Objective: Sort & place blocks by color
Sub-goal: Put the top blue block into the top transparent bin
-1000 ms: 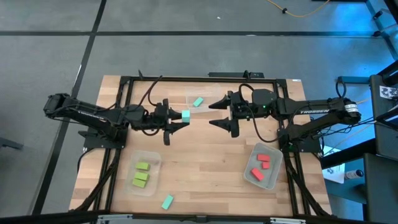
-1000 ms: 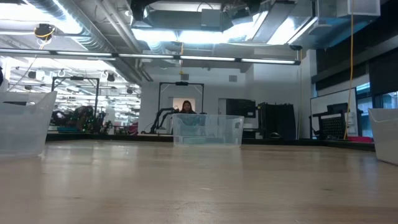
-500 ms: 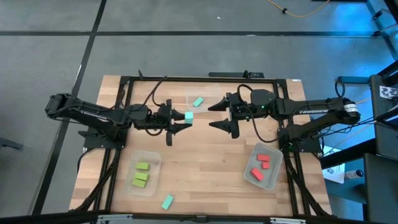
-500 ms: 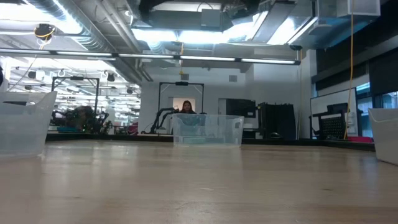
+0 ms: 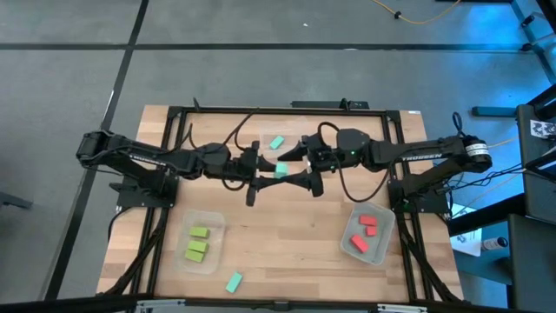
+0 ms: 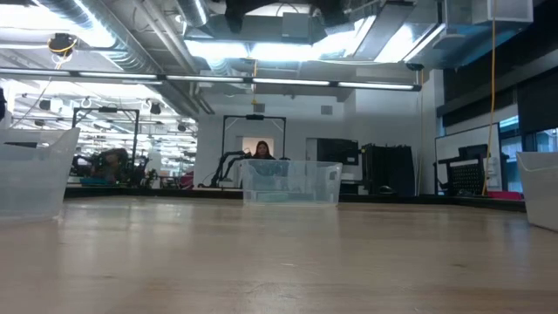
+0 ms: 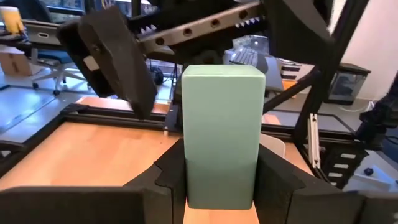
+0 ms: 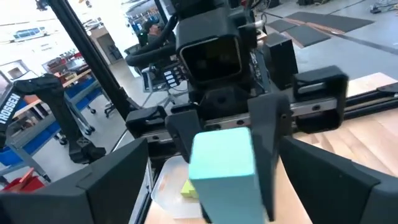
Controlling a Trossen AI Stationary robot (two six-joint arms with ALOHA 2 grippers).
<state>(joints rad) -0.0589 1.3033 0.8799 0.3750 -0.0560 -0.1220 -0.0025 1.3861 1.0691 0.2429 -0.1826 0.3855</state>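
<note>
Blocks mostly sorted: green and red-pink done, teal unfinished.

Three lime green rectangular blocks [image 5: 197, 244] lie in the clear plastic tub [image 5: 215, 223] near the left, three red-pink blocks [image 5: 364, 232] in the clear tub [image 5: 382, 247] on the right, and one teal block [image 5: 276, 143] in the far clear tub [image 5: 264, 137]. The left gripper [image 5: 276, 171] is clenched on a second teal rectangular block [image 7: 221, 134] above mid-tabletop [image 5: 287, 226], with the spread, empty right gripper [image 5: 293, 166] closing around it, likely a handover. A third teal block [image 5: 233, 282] waits at the near edge.

Two dark jointed arms trailing black cables.
</note>
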